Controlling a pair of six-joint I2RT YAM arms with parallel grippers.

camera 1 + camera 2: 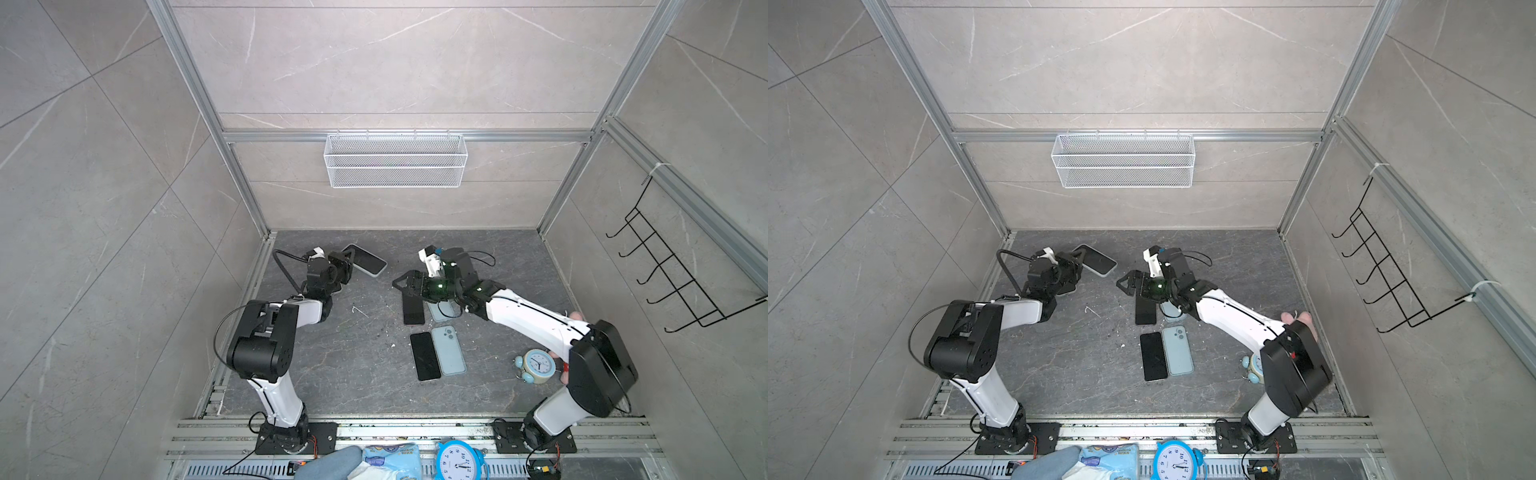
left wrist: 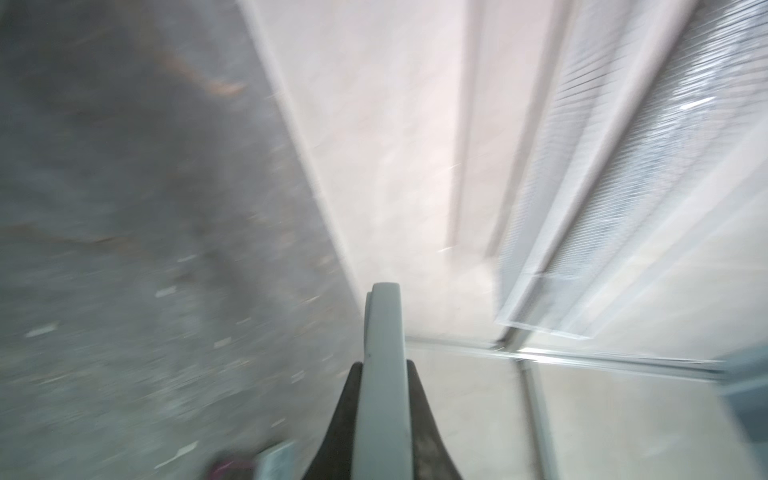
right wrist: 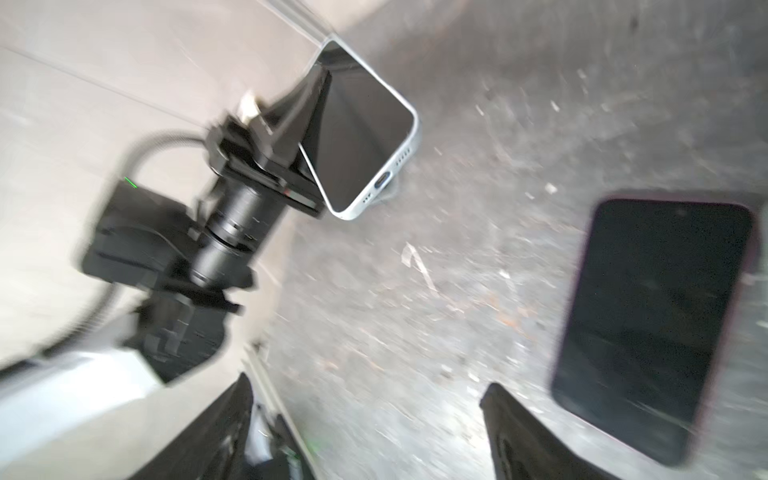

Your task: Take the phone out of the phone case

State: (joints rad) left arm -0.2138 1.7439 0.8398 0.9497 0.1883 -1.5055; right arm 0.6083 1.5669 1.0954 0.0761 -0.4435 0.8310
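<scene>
- Left end effector (image 2: 382,374) pinches the cased phone (image 3: 365,124) by one edge, tilted over the tabletop (image 1: 365,357).
- Right end effector (image 3: 368,388), spread, should take the case (image 3: 358,206) corner and peel slowly.

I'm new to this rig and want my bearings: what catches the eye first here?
The left pincer is shut on a cased phone, held tilted at the table's far left. Facing it mid-table, the right pincer hangs open near a dark phone. Nearer the front, a black phone lies beside a pale blue one, a blue alarm clock to their right.
</scene>
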